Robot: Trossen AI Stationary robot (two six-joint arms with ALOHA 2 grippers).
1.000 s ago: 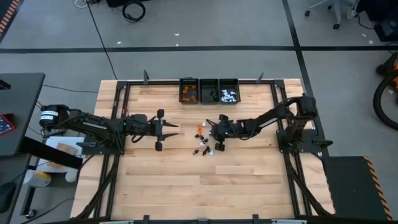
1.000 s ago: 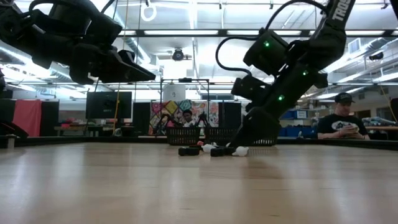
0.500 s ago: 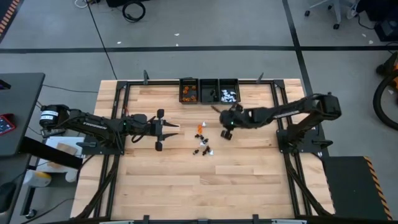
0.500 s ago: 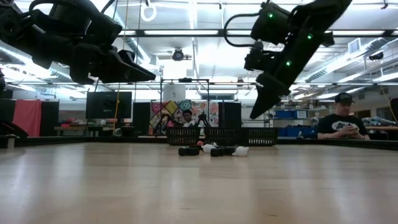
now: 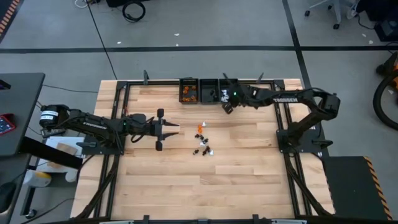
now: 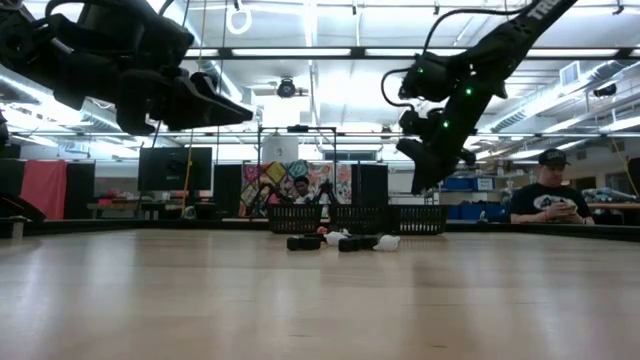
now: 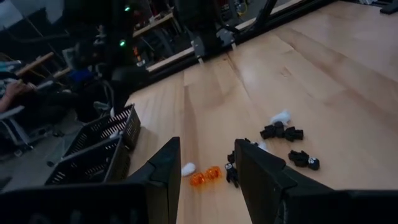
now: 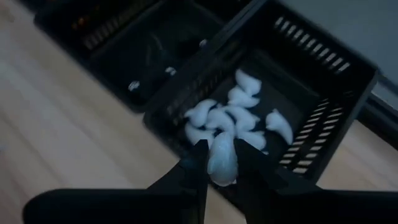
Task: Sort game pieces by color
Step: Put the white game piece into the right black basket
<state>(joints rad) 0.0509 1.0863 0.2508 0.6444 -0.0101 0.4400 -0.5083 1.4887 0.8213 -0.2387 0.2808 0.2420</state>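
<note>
Wooden table [image 5: 168, 180]: your right end effector [image 8: 217, 163] clamps a white piece [image 8: 222, 160] above the white bin [image 8: 323, 99] for release; left end effector [image 5: 166, 129] waits, fingers apart.

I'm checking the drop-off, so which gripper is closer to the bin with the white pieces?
Right. The right gripper hangs at the bin with the white pieces, its fingers shut on a white piece. The left gripper hovers far off, left of the loose pieces on the table.

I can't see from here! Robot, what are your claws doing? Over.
Right claw shut on white piece, above white-piece bin. Left claw open, waiting. Loose pieces mid-table. Nothing blocking.
</note>
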